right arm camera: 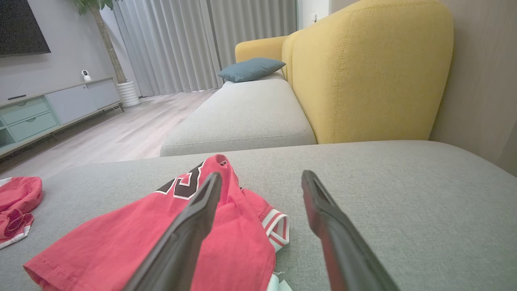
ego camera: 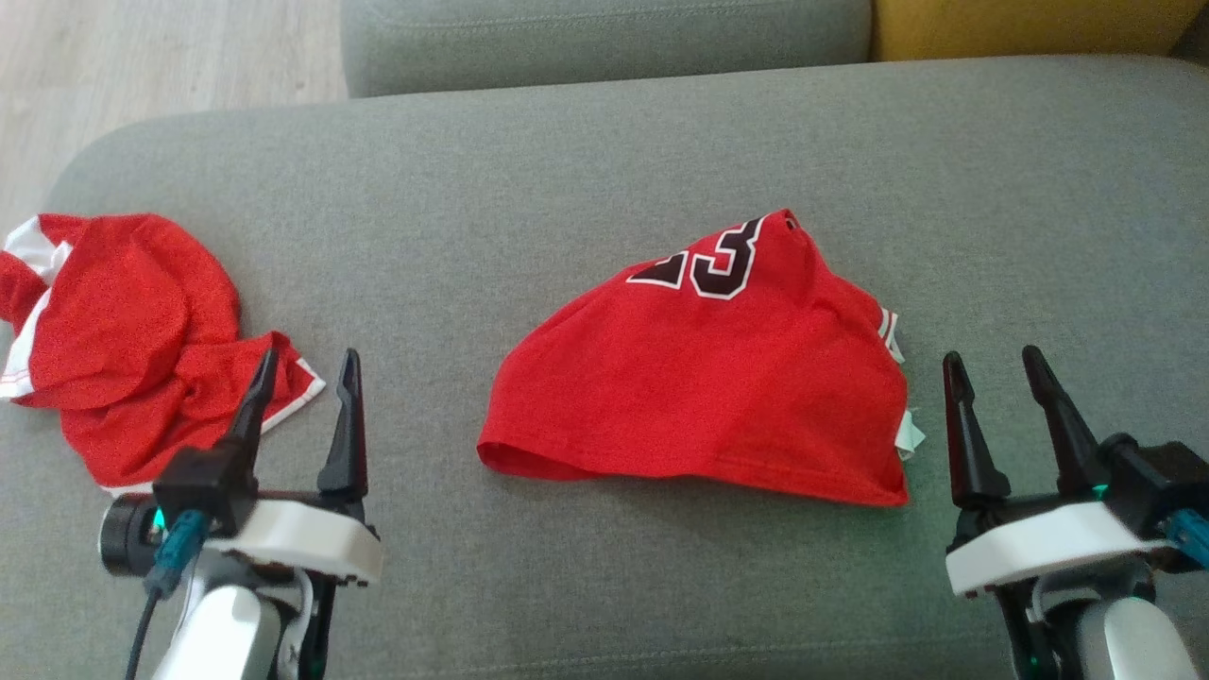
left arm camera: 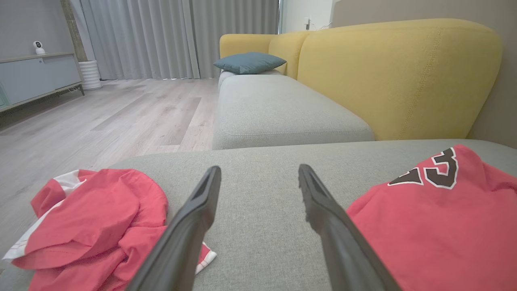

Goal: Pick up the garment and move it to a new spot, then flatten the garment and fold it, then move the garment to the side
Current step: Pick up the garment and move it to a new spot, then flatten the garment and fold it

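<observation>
A red garment (ego camera: 704, 397) with dark number marks is seen in the middle of the grey sofa seat (ego camera: 567, 161). It is not laid flat. It is bunched into a soft heap, and a white striped edge pokes out on its right side.

The left end effector (ego camera: 309, 359) is held low at the near left. Its two fingers are spread wide and nothing is held between them. The right end effector (ego camera: 992, 357) is held at the near right, just beside the right edge of the garment. Its fingers are spread wide too, and nothing is held. The garment is not touched by either one.

A second red cloth (ego camera: 123, 331) with white trim is crumpled at the left end of the seat. Its near corner lies close to the left end effector's fingers, but it cannot be told if it is touched.

The first step, picking the garment up, is judged not yet begun. The middle garment is taken to be the one meant, since it lies between the two arms, but this cannot be known for sure.

For the next move, an end effector needs to be brought down onto an edge of the heap; the right one is nearest. A good pinch of cloth must be caught between the fingers before they are closed. The cloth is soft and will droop, so it must be lifted well clear of the seat before it is carried to a new spot.
</observation>
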Robot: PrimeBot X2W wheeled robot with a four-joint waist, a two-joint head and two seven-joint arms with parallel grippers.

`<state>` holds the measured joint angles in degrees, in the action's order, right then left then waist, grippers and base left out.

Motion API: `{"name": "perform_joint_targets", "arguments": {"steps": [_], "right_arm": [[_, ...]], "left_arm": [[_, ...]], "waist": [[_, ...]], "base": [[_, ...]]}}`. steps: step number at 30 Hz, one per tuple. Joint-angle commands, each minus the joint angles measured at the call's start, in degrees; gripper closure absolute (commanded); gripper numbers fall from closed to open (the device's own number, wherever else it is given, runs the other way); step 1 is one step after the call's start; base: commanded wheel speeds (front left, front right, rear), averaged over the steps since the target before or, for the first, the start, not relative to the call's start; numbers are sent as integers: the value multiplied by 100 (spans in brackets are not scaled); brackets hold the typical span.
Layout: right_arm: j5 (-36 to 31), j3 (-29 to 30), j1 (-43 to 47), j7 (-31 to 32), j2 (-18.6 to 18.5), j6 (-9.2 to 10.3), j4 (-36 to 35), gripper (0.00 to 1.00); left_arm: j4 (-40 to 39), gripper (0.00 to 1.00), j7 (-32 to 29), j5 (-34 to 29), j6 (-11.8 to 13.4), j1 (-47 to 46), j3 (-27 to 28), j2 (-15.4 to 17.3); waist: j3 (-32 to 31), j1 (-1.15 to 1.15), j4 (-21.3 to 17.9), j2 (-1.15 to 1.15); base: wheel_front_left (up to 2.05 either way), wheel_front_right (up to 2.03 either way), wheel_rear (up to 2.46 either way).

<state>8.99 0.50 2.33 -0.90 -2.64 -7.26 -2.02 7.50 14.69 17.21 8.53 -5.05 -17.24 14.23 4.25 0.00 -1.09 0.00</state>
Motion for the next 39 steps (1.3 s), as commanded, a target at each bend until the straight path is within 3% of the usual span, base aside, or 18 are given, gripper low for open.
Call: {"name": "perform_joint_targets", "arguments": {"steps": [1, 39], "right_arm": [[11, -114, -104, 5, -24, -23, -212, 0], [119, -109, -3, 49, -24, -23, -187, 0]], "left_arm": [[-162, 0, 30, -57, -11, -150, 261, 154], [-67, 0, 29, -63, 29, 14, 142, 194]], "waist": [[-39, 0, -3, 0], [-124, 0, 14, 0]], "base": [[0, 0, 0], [0, 0, 0]]}}
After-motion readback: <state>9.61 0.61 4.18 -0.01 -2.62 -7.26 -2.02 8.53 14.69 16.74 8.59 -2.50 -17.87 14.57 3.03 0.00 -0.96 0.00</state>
